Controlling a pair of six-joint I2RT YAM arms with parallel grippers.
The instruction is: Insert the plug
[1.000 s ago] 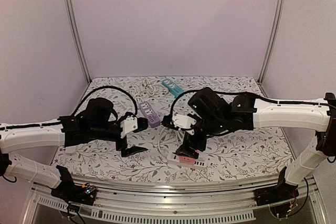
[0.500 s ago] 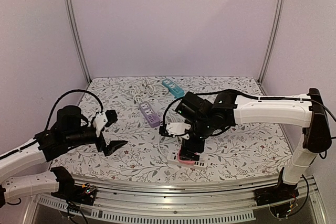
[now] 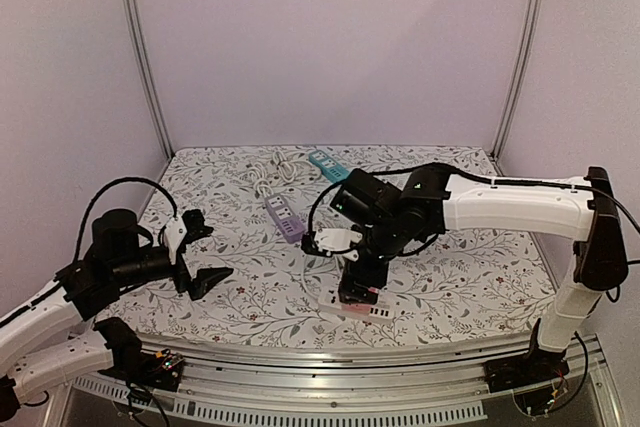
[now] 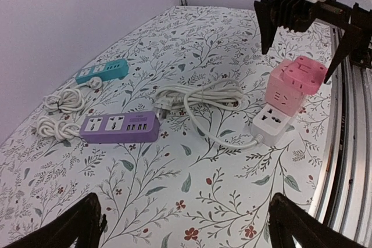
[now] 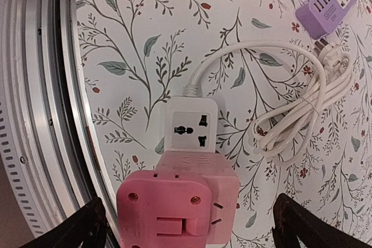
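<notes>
Top external view shows the left gripper [image 3: 203, 249] at the far left, raised over the floral counter [image 3: 470, 287]. Its jaws are spread and hold nothing, and it is well apart from every power strip. Further right, toward the back, lie a purple power strip [image 3: 284, 217] and a teal power strip [image 3: 328, 167], each with its own bundled cord. In front of them is a loosely coiled white cord [image 4: 200, 97]. This cord runs to the white power strip [image 5: 192, 126], which lies near the front rail with one socket showing. The pink cube adapter [image 5: 174, 207] stands on that strip, covering the part away from the cord exit. Its top looks slightly tilted from the left wrist. Whether its pins are fully home cannot be seen. The right gripper [image 3: 358, 279] hangs directly above the cube, pointing down. Its jaws are spread wide, one on either side of the cube, and touch neither face. The right arm is clearly the nearer one. Judging by this, any further seating would be a straight push down along the cube's vertical axis, and the light strip might skate on the cloth under that push.
</notes>
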